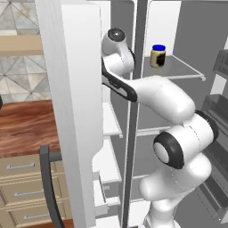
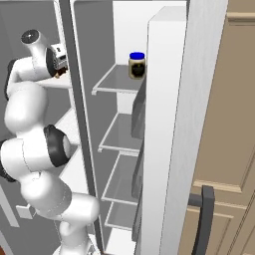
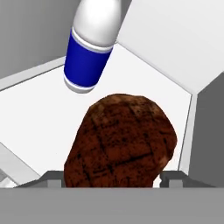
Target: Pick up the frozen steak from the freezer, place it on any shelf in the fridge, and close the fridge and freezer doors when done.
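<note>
The frozen steak (image 3: 122, 140) is a dark brown, grill-marked slab, seen very close in the hand view over a white freezer shelf (image 3: 39, 109). My gripper (image 3: 111, 177) has one fingertip at each of the steak's sides, with a gap at the right one, and is open, not yet shut on it. In the right base view the hand (image 2: 57, 57) is inside the freezer compartment at upper left, with a bit of brown steak (image 2: 63, 73) under it. In the left base view the wrist (image 1: 116, 38) reaches in behind the open freezer door (image 1: 75, 111).
A white bottle with a blue label (image 3: 92, 48) stands on the same shelf just beyond the steak. A blue-lidded jar (image 1: 158, 55) (image 2: 137, 65) sits on the fridge's top shelf (image 2: 117, 79). The open fridge door (image 2: 169, 124) stands at the right.
</note>
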Available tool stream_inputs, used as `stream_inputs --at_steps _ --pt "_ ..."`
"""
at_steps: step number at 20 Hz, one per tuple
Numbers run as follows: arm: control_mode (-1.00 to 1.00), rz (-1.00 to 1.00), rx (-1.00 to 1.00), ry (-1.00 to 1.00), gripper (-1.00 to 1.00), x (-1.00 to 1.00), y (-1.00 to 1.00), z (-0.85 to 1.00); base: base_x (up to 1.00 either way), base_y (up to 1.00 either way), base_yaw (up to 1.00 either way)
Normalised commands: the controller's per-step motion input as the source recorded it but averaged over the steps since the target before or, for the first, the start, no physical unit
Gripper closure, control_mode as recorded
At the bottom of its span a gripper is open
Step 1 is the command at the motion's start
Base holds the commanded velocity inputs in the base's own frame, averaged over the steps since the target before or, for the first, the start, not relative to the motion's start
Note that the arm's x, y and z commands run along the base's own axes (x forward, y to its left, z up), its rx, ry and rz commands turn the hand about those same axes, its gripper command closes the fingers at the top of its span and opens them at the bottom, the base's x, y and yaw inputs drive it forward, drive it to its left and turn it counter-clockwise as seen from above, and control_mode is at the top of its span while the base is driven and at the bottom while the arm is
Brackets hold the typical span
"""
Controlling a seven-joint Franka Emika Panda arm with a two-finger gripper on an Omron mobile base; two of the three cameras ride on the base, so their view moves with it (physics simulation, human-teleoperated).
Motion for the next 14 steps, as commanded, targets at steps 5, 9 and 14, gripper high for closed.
stream_inputs --at_steps 5,9,14 --pt "-1.0 -0.08 0.02 -0.16 1.0 -1.0 -0.21 0.23 0.0 0.0 0.0" --pt "-1.0 -0.08 0.04 -0.11 1.0 -1.0 -0.29 0.16 0.0 0.0 0.0" --pt "-1.0 -0.09 0.06 -0.07 1.0 -1.0 -0.34 0.11 0.0 0.0 0.0"
